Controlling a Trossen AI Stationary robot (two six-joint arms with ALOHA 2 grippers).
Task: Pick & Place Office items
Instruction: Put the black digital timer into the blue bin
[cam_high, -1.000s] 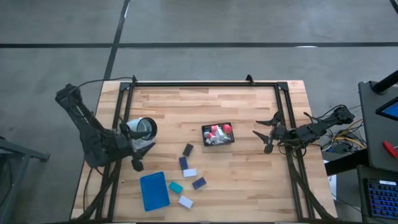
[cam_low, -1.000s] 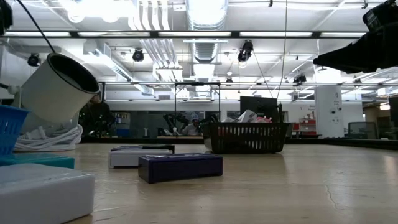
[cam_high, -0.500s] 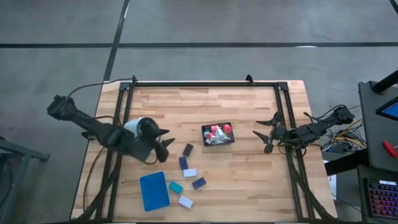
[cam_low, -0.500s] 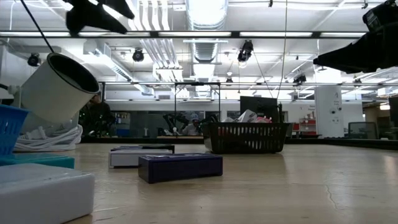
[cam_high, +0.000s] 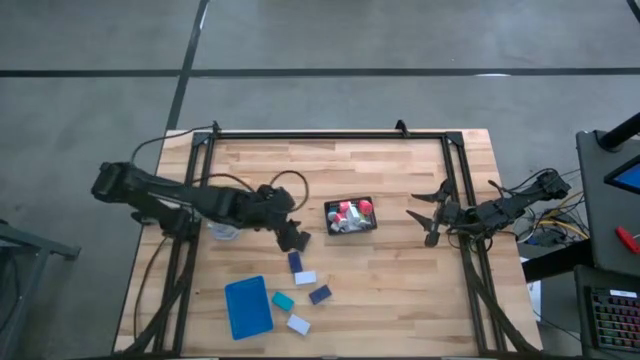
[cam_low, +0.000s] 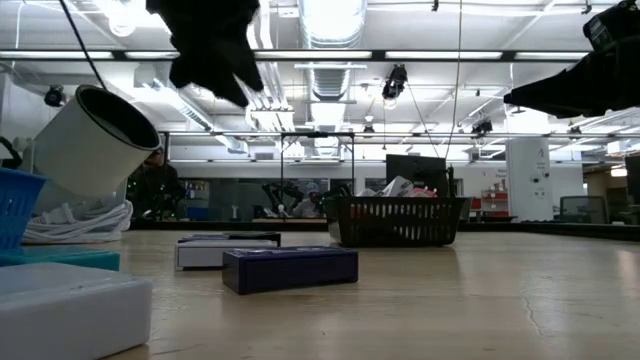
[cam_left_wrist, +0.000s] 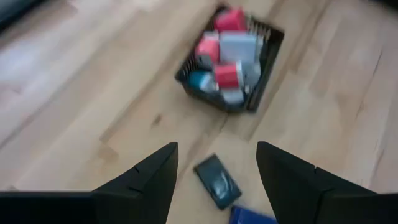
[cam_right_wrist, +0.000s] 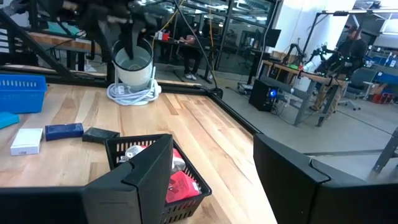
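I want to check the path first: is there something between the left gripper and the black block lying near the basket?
Nothing visible. The left gripper is open above the black block, with nothing held between its fingers; the basket sits apart, beyond it.

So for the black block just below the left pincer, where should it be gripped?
The black block lies flat on the table, apart from the basket. The open left pincer probably does best coming straight down, closing across its two long edges, the narrower span.
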